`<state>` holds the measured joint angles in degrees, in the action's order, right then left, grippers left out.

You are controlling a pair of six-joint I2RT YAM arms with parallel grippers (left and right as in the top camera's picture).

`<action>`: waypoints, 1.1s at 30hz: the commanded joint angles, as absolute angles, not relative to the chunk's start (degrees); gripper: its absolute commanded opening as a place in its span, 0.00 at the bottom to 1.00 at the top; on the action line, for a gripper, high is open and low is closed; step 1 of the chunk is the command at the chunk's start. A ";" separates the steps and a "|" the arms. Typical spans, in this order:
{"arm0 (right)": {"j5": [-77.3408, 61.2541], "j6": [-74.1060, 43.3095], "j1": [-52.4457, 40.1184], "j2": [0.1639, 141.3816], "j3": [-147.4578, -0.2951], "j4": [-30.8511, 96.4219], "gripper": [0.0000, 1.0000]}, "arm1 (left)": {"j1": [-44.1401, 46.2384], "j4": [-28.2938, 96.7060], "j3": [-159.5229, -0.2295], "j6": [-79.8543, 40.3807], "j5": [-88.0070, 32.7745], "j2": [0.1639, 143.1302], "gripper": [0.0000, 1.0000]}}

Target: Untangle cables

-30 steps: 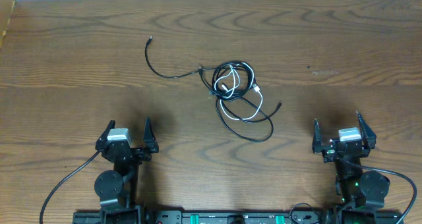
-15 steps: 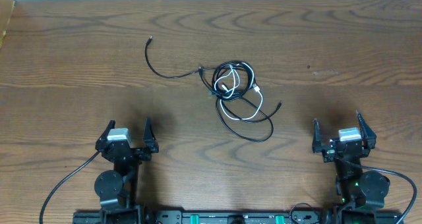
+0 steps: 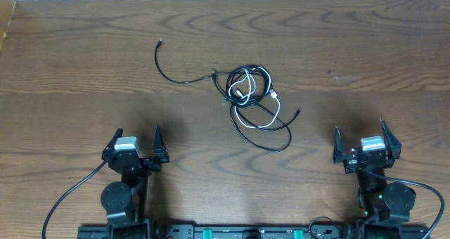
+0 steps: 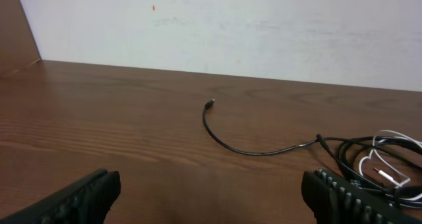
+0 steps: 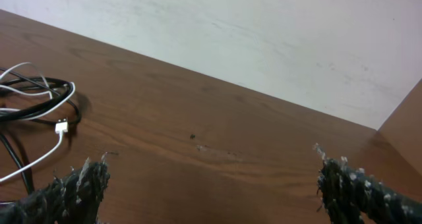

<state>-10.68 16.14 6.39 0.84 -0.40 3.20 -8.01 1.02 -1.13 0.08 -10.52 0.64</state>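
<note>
The cables [image 3: 253, 98] lie tangled in the middle of the wooden table: two black cords and a short white cord [image 3: 261, 117] looped together. One black cord's free end [image 3: 160, 56] trails out to the upper left. The tangle shows at the right edge of the left wrist view [image 4: 376, 161] and at the left edge of the right wrist view [image 5: 36, 112]. My left gripper [image 3: 135, 142] is open and empty near the front left, well short of the cables. My right gripper [image 3: 360, 138] is open and empty near the front right.
A white wall [image 4: 231, 26] runs along the table's far edge. A wooden side panel [image 3: 5, 17] stands at the far left corner. Thick black arm cables [image 3: 67, 197] hang off the front by each base.
</note>
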 commanded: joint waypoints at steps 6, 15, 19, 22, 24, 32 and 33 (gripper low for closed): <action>-10.70 16.78 5.91 0.64 -0.32 3.46 0.99 | -7.90 2.96 -0.23 0.84 -10.68 0.30 0.93; -10.68 16.80 5.91 0.64 -0.32 3.46 0.99 | -7.90 2.94 -0.23 0.84 -10.68 0.30 0.93; -10.68 16.78 5.91 0.64 -0.32 3.46 0.99 | -7.90 2.94 -0.23 0.84 -10.66 0.30 0.93; -10.70 16.80 5.91 0.64 -0.32 3.14 0.99 | -7.90 2.94 -0.23 0.84 -10.66 0.30 0.93; -10.74 16.78 5.91 0.64 -0.32 2.48 0.99 | -7.90 2.94 -0.23 0.84 -10.68 0.30 0.93; -11.20 16.75 5.91 0.64 -0.32 2.44 0.99 | -7.90 2.90 -0.23 0.82 -10.70 0.30 0.93; -11.64 16.75 5.91 0.64 -0.32 2.44 0.99 | -7.90 2.90 -0.23 0.82 -10.70 0.30 0.93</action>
